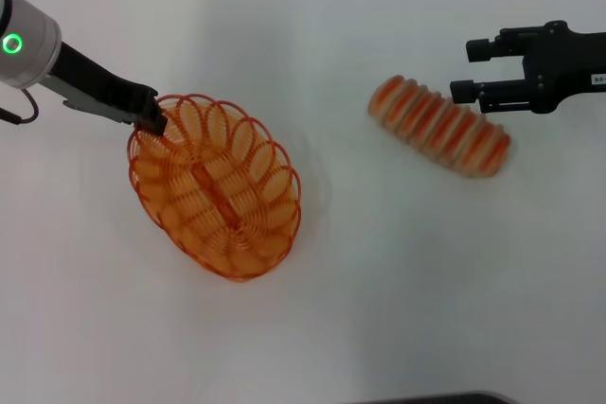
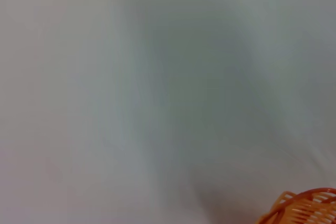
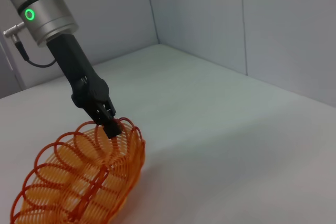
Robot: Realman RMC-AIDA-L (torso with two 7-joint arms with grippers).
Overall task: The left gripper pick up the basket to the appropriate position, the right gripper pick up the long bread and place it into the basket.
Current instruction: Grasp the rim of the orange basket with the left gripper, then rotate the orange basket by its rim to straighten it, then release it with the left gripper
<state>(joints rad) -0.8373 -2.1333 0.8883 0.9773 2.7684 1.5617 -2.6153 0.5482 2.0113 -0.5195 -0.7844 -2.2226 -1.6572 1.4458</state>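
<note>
Left gripper [image 1: 151, 120] pinches the far-left rim of the loopy orange wire basket [image 1: 216, 186] on the white table [image 1: 379, 281]. Right gripper [image 1: 471, 69] is spread wide just beside the stripy, ridged long bread [image 1: 439, 126], which lies well right of the basket.

Left wrist view shows only a bit of basket rim [image 2: 307, 207].

Right wrist view shows the left gripper [image 3: 111, 128] nipping the basket [image 3: 79, 177], grey walls [image 3: 252, 24] behind.

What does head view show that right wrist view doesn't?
Head only: the long bread lying on the white table, and the right claw open beside the loaf's far end, not touching it.
Right wrist only: the grey wall panels behind the table.
Both: the orange basket, empty, with the left claw at its rim, plus the left arm's green ring light.
</note>
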